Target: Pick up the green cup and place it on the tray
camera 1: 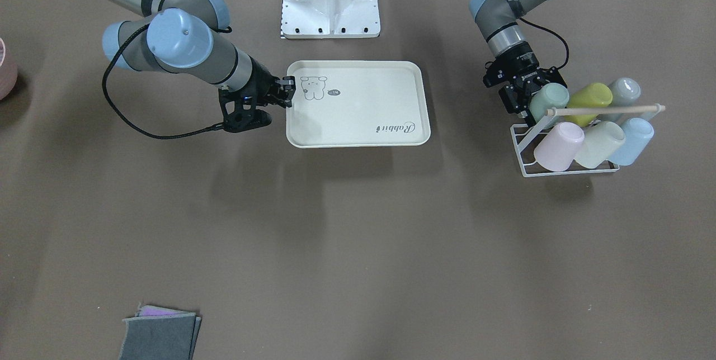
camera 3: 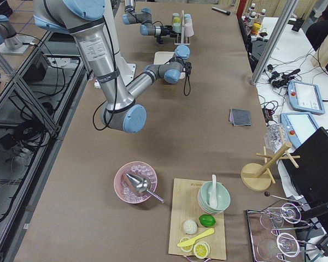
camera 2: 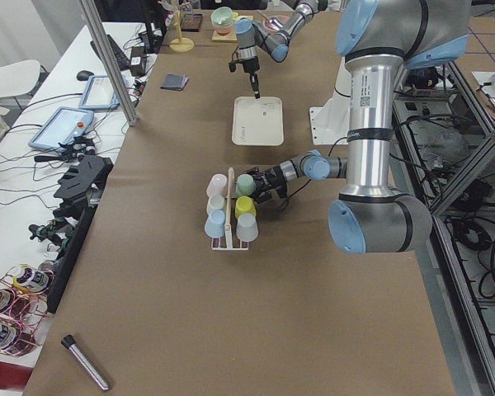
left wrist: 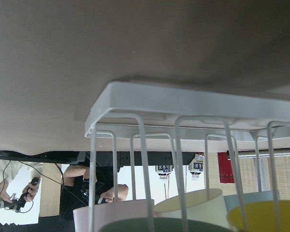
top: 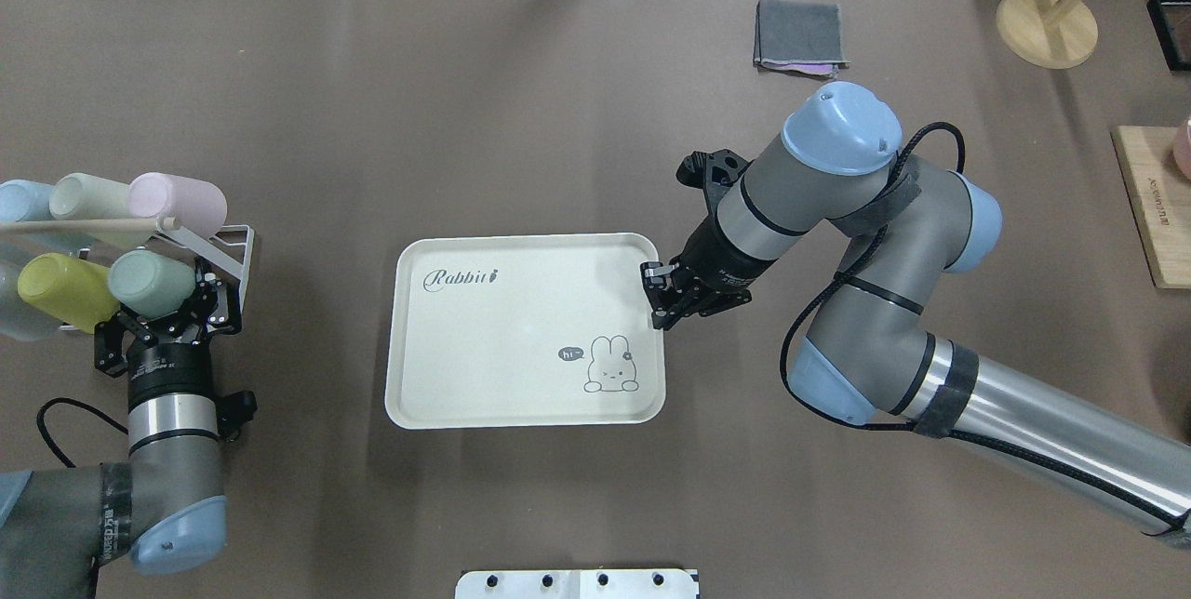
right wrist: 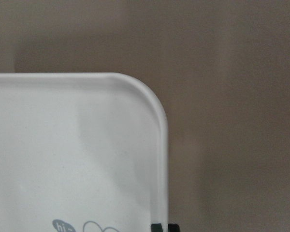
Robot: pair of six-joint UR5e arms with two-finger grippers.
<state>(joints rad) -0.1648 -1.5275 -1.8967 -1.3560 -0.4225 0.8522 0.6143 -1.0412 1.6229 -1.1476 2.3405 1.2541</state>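
- Left arm (camera 2: pixel 371 124) is the huge thing right up close in the left-side view, stretched out to the cup rack. The right arm (top: pixel 837 208) bends in over the brown table (top: pixel 465 97) toward the tray.
- The tray (top: pixel 521 339) is cream and is held up off the table, with the right gripper (top: pixel 656 287) parked on one short edge. On the right wrist cam the two dark fingertips (right wrist: pixel 157 226) are squeezed close together with the raised rim running between them, so it looks like they're pinching the rim. The rest of the tray stretches away from those jaws. The little animal drawing (top: pixel 609 366) sits just inboard of them, and the "Rabbit" script (top: pixel 462 278) is over at the far corner.
- The white wire rack (left wrist: pixel 183 99) is straight ahead of the left jaws. Six cups lie tilted in it in two rows, and a wooden rod (camera 1: pixel 604 109) runs across the top.
- The green cup (top: pixel 149 281) is in the rack, in the row closest to the left gripper (top: pixel 163 306). Those jaws are spread wide, one finger on either side of the cup's near end. I can't tell if the pads actually touch it. It's well apart from the tray.
- As for the other cups, the yellow-green cup (top: pixel 56 287) is touching-close beside the green one, just off to one side of the left jaws. A greyish cup (camera 1: pixel 625 90) sits past that. The pink cup (top: pixel 177 201), cream cup (top: pixel 88 197) and pale blue cup (top: pixel 17 199) fill the row beyond the jaws.
- A folded grey cloth (top: pixel 800 33) lies well away from both sets of jaws, out past the right arm.
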